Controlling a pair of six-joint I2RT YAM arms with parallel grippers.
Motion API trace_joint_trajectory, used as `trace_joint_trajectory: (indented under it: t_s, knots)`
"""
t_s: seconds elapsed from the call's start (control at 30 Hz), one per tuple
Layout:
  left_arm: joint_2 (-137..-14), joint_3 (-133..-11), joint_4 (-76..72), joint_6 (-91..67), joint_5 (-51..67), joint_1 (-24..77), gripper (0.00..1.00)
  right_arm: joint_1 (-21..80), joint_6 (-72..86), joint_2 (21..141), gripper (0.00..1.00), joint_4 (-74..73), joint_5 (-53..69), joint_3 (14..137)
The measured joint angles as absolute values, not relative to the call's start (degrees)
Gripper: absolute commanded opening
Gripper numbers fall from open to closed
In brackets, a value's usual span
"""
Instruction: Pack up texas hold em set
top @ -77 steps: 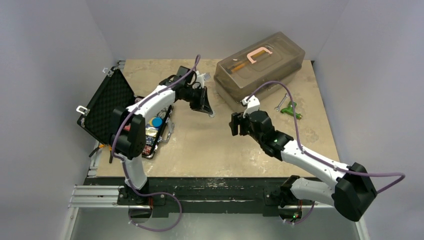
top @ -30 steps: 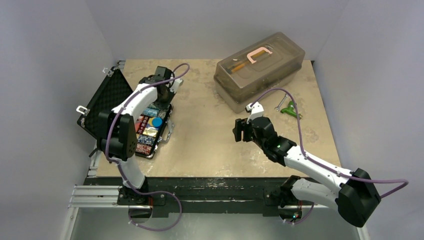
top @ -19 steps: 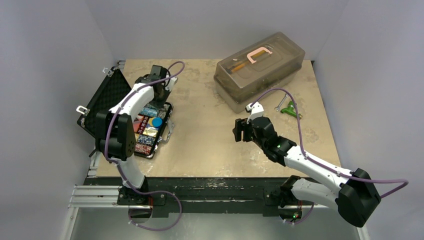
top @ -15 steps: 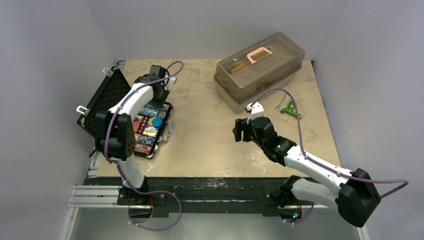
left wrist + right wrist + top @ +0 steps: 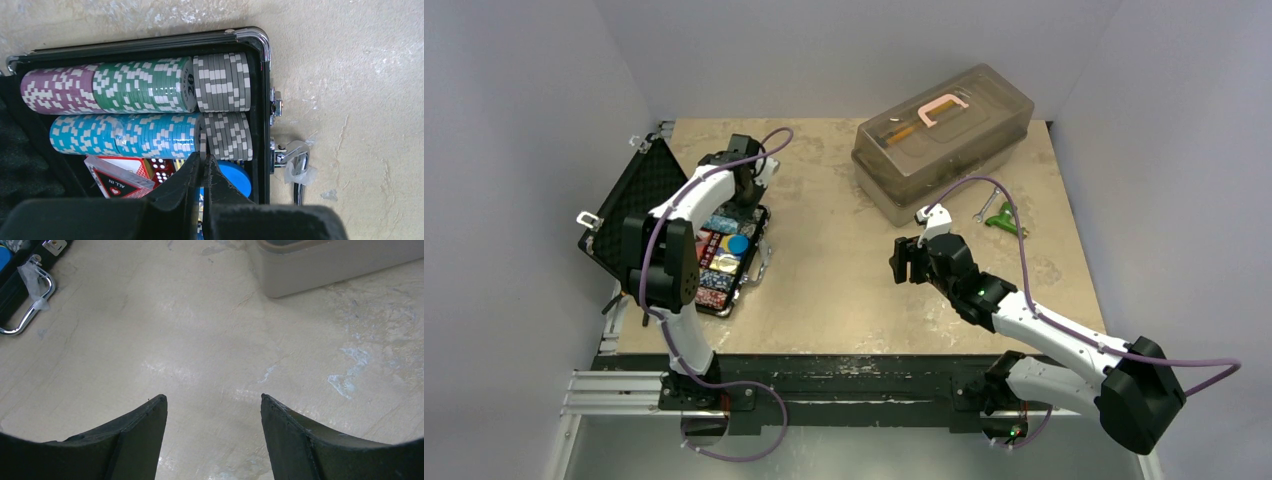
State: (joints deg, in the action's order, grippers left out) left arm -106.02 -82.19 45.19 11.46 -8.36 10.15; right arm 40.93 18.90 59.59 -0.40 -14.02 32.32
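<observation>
The black briefcase lies open at the table's left, foam lid up. In the left wrist view its tray holds rows of purple, green, light blue and grey chips. My left gripper is shut on a grey chip, held edge-on at the gap between the light blue row and the lower grey stack. A blue disc, red dice and a card deck marked "ALL IN" lie below. My right gripper is open and empty over bare table.
A translucent grey tub with a pink handle stands at the back right. A green-handled tool and wrench lie beside it. The case's metal handle sticks out toward the table's middle.
My left gripper has swung from the table's middle back over the case and settled at the chip rows. The right arm drew back slightly, then stayed still.
</observation>
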Motion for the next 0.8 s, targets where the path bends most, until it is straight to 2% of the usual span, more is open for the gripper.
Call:
trace_joint_trajectory:
  t_s: [0.13,0.3,0.47,0.57,0.7,0.8]
  knots:
    - [-106.7,-82.2,45.6,11.4,-8.4,10.2,0.07,40.9,18.9,59.6,0.67,-0.4,-14.0,32.3]
    - [-106.8,-82.5,45.8,10.9,-8.9,10.2,0.27,40.9,18.9,59.5,0.67,-0.4,-14.0,32.3]
    - [-106.7,-82.8,45.9,9.7,-9.7,10.2,0.33,40.9,19.0,59.5,0.67,-0.4,-14.0,32.3]
    - [-106.7,-82.8,45.9,9.5,-9.8,10.2,0.33,40.9,19.0,59.5,0.67,-0.4,-14.0,32.3]
    - [-106.3,-82.8,45.9,9.1,-9.8,10.2,0.16,40.9,19.0,59.5,0.67,-0.4,-14.0,32.3]
    - [-106.1,-82.8,45.9,9.0,-9.8,10.2,0.12,40.9,19.0,59.5,0.67,-0.4,-14.0,32.3]
